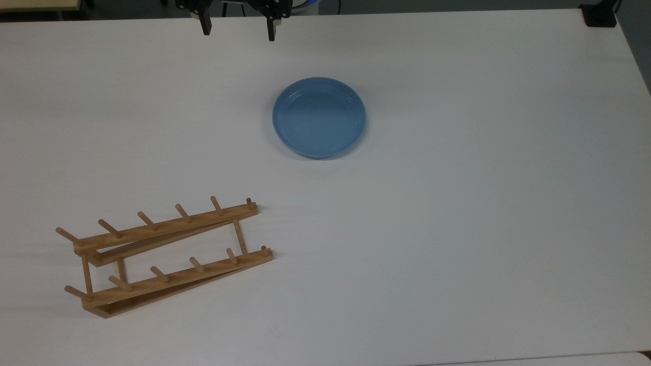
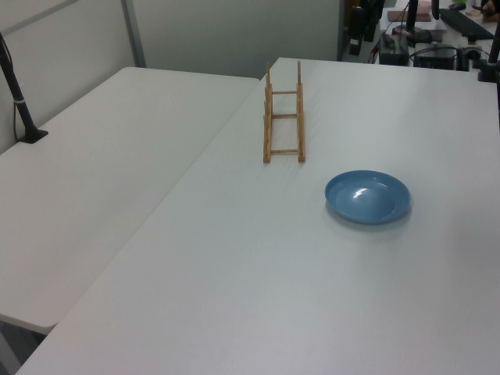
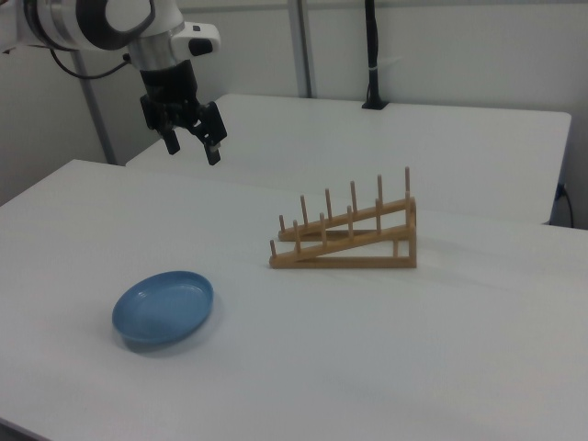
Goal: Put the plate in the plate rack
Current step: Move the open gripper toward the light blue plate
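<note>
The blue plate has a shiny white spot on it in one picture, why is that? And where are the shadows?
In the left view the plate shows a bright white glare patch near its middle, likely a room light reflecting off its glossy surface. In the top view the plate looks evenly blue, with a soft shadow along its lower edge. In the right view a faint shadow lies on the table beside the plate rack.

A white Franka arm with rounded shells and a dark grey joint ring is seen ending in a black two-finger gripper. A white block with a small dark mark is mounted above the black hand, and a thin black cable is looped beside the wrist.
</note>
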